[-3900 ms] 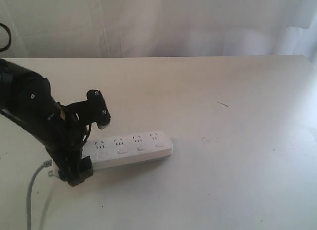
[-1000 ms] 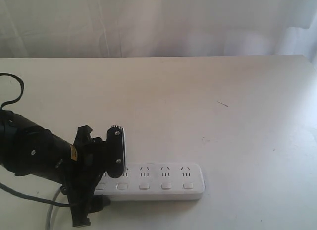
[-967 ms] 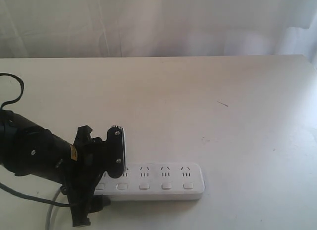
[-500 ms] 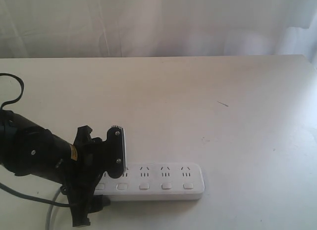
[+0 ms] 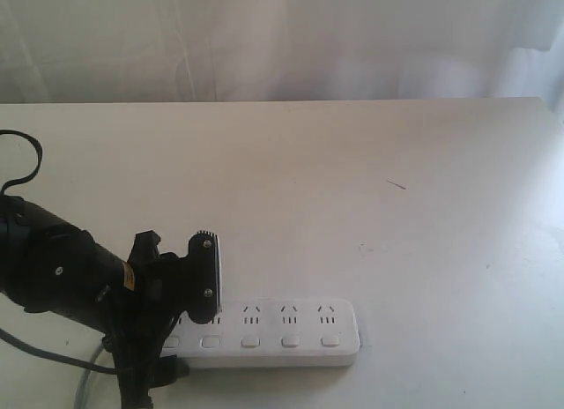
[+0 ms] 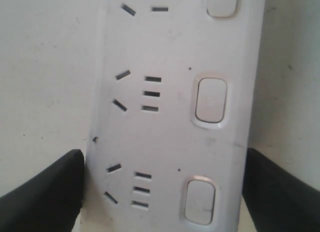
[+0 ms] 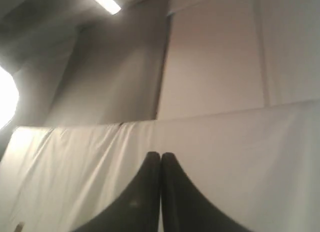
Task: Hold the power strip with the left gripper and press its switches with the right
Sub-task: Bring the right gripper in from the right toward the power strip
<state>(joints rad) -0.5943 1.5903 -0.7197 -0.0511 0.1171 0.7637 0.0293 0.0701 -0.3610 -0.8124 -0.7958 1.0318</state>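
The white power strip (image 5: 282,337) lies flat near the table's front, its row of switches (image 5: 250,342) along the near side. My left gripper (image 5: 176,334) is shut on the strip's left end, one black finger (image 5: 204,277) behind it and the other in front. In the left wrist view the strip (image 6: 170,122) fills the gap of the left gripper (image 6: 162,187), a black finger (image 6: 45,192) pressed to each long side, and three switches (image 6: 210,99) show. My right gripper (image 7: 160,159) is shut on nothing, aimed at a white curtain; it is out of the exterior view.
The grey cord (image 5: 84,387) trails from the strip's left end toward the front edge. The white table (image 5: 370,180) stretches right and back to a white curtain (image 5: 291,39). A small dark mark (image 5: 397,185) lies on the table at right.
The left gripper and the strip have shifted slightly toward the front edge and left over the last half second. Earlier the strip lay angled and farther back.
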